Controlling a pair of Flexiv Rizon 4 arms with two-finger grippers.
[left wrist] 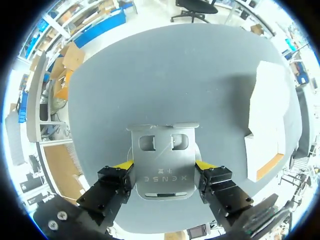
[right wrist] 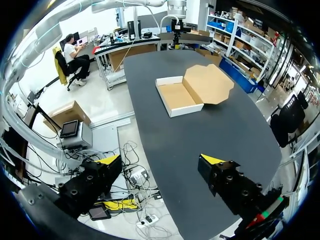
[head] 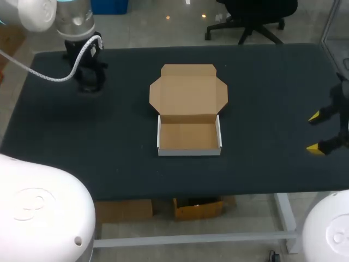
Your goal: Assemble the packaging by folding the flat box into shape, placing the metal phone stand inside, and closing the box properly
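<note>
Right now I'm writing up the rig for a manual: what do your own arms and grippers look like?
The left arm and right arm have smooth, rounded white housings. A white braided cable loops to the left gripper. Both it and the right gripper are black, with two blocky, bolted fingers ending in bright yellow wedge tips.

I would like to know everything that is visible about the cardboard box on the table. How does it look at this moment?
The cardboard box is already folded into a shallow tray, brown inside and white outside. Its lid is open and lies back on the far side of the tray, with small side flaps and a front flap spread out. The tray is empty. The box sits near the middle of the dark table, and nothing but the table touches it.
</note>
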